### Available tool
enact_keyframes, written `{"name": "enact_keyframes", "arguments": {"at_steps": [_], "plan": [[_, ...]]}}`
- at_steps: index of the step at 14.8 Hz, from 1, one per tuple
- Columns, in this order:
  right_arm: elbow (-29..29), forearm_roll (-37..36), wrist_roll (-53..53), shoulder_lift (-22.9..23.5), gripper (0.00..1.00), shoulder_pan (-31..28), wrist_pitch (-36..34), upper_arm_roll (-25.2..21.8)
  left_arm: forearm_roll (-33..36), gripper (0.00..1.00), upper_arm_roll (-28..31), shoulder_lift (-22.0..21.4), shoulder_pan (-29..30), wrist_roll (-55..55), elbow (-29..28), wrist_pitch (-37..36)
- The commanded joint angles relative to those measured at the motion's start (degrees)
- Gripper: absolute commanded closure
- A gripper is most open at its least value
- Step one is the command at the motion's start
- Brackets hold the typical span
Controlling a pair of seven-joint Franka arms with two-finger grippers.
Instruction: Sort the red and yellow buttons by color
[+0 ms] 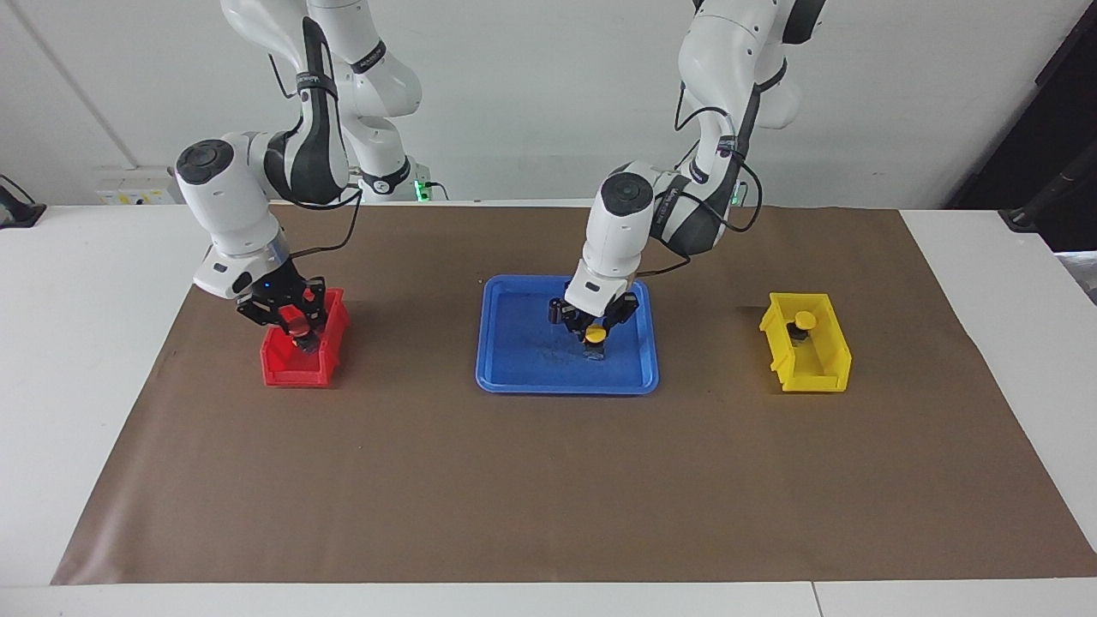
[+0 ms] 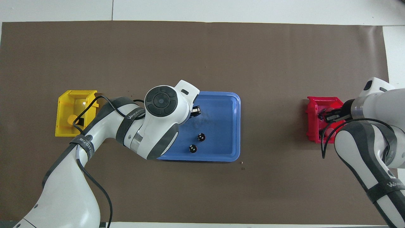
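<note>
Facing: pinching the yellow button [image 1: 596, 335] at four o'clock in the blue tray [image 1: 514, 382] with the left gripper [image 1: 596, 330], right gripper [image 1: 300, 333] clamped on a red button [image 1: 297, 326] over the red bin [image 1: 287, 374]; overhead, with both grips hidden under the arms: next, probably lifting straight up, then carrying to the yellow bin [image 2: 60, 114] at the tray's nine o'clock.

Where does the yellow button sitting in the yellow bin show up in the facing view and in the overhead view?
Facing view: the yellow button stands in the yellow bin, at the end nearer the robots, at the picture's right.
Overhead view: the same button lies low in the bin at the picture's left, partly crossed by the left arm's cable.
Shared landmark: the blue tray at mid-table.
</note>
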Motion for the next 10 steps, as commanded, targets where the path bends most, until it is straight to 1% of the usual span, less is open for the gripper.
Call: {"name": "enact_keyframes", "arguments": {"at_steps": [1, 3, 4, 5, 6, 7, 8, 9, 10], "plan": [[-2.05, 0.50, -0.98, -0.08, 0.81, -1.03, 3.78, 0.82, 1.04, 0.98, 1.26, 0.63, -1.07, -1.72, 2.68, -1.80], [-2.49, 0.59, -1.07, 0.18, 0.80, -1.20, 4.57, 0.82, 1.13, 0.98, 1.44, 0.46, 0.41, -1.11, 8.11, -8.89], [-2.49, 0.59, -1.07, 0.53, 0.79, -1.20, 4.84, 0.82, 1.13, 0.98, 1.44, 0.02, 2.07, -0.84, 10.84, -12.93], [-2.49, 0.59, -0.98, 0.54, 0.71, -1.20, 4.67, 0.82, 1.22, 0.98, 1.44, -0.25, 3.83, 0.12, 12.95, -16.63], [-2.49, 0.59, -0.98, 0.54, 0.50, -1.20, 4.58, 0.82, 1.13, 0.98, 1.53, -1.29, 5.33, 3.18, 14.37, -19.10], [-2.40, 0.59, -0.98, 0.54, 0.24, -1.20, 4.40, 0.82, 1.13, 0.98, 1.61, -2.61, 7.78, 6.95, 14.47, -20.43], [-1.88, 0.50, -0.98, 0.62, 0.09, -1.20, 4.05, 0.82, 1.04, 0.98, 1.53, -3.67, 11.63, 11.07, 14.47, -20.88], [-0.57, 0.50, -1.07, 0.80, 0.00, -1.29, 2.31, 0.82, 1.04, 0.98, 1.53, -4.02, 14.98, 14.86, 14.64, -21.32], [2.92, 0.50, -1.07, 0.97, 0.00, -1.38, -2.32, 0.82, 0.96, 0.98, 1.53, -4.29, 17.88, 18.72, 14.82, -21.50]]}}
